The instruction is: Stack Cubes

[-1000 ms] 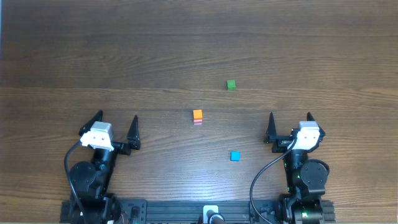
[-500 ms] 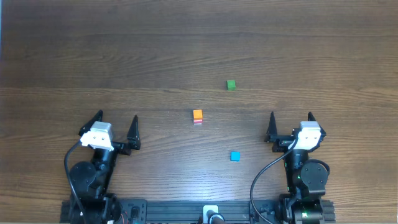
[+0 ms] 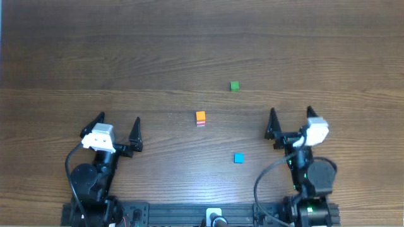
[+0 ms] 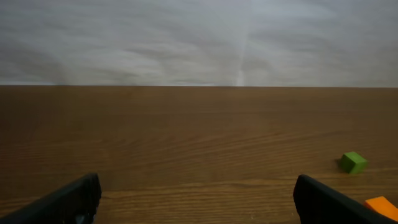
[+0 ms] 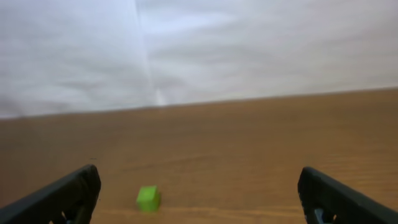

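Looking down on the wooden desk [image 3: 158, 50], you see your left end effector [image 3: 118, 120] at lower left and your right end effector [image 3: 290, 115] at lower right, both released, jaws spread wide, grasping nothing. An orange cube [image 3: 201, 115] sits at the centre of the frame on top of a reddish cube [image 3: 201, 123]. A green cube [image 3: 235, 86] lies alone up and right of that stack, and a blue cube [image 3: 238, 158] lies alone lower right of it.

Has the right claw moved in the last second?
Yes. In the top view the right claw has shifted slightly up and left, toward the green cube, which stayed put.
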Motion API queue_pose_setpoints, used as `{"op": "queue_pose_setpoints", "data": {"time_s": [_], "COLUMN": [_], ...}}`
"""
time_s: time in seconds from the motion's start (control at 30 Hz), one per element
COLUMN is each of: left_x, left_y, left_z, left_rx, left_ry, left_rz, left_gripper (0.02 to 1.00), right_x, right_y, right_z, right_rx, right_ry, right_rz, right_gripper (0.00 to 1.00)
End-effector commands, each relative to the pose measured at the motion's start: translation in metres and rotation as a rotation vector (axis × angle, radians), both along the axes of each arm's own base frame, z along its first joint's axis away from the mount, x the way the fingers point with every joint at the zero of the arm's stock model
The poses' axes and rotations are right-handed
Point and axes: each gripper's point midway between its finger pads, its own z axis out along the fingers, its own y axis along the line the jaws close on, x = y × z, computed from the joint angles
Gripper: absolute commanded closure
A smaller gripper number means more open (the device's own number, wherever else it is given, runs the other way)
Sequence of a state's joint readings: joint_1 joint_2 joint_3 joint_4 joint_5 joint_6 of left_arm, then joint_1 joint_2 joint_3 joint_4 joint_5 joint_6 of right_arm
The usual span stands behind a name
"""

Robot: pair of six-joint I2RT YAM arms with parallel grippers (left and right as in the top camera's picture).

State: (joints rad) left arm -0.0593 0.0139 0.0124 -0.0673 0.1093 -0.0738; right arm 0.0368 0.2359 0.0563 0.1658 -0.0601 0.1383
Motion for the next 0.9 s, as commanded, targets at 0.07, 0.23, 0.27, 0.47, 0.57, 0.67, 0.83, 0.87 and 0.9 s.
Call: {"op": "queue_pose_setpoints", "data": {"time_s": [0.07,0.23,0.27,0.47,0.57,0.67,0.83,0.87,0.9], "left_x": [0.000,0.000,0.000,0.000,0.000,0.000,0.000,0.000,0.000], "left_y": [-0.001,-0.001,-0.001,-0.001,-0.001,-0.001,-0.001,-0.001,-0.001], "left_z": [-0.001,-0.001,-0.001,-0.001,-0.001,-0.001,-0.001,-0.001,-0.001], "left_rx": [0.013,0.013,0.013,0.013,0.013,0.013,0.013,0.013,0.013], "left_ry": [-0.004,-0.004,-0.004,-0.004,-0.004,-0.004,-0.004,-0.004,-0.004], "left_rz": [-0.009,-0.009,-0.009,-0.009,-0.009,-0.009,-0.009,-0.009,-0.009], "left_gripper": [0.018,0.018,0.020,0.018,0.020,0.020,0.018,0.018,0.018], "right_x": [0.036,0.082,0.092,0.133,0.145,0.154,0.161,0.162,0.163], "right_y": [0.027,0.048,0.051,0.068,0.080,0.092,0.116,0.120,0.124], "right_z": [0.044,0.062,0.063,0.054,0.043,0.025,-0.011,-0.019,-0.029], "right_rx": [0.029,0.058,0.071,0.082,0.065,0.010,-0.100,-0.122,-0.146], "right_ry": [0.116,0.296,0.335,0.606,0.741,0.871,1.034,1.061,1.091], "right_rz": [0.155,0.265,0.271,0.286,0.285,0.256,0.232,0.226,0.219], "right_gripper": [0.009,0.007,0.007,0.007,0.009,0.007,0.007,0.007,0.009]}}
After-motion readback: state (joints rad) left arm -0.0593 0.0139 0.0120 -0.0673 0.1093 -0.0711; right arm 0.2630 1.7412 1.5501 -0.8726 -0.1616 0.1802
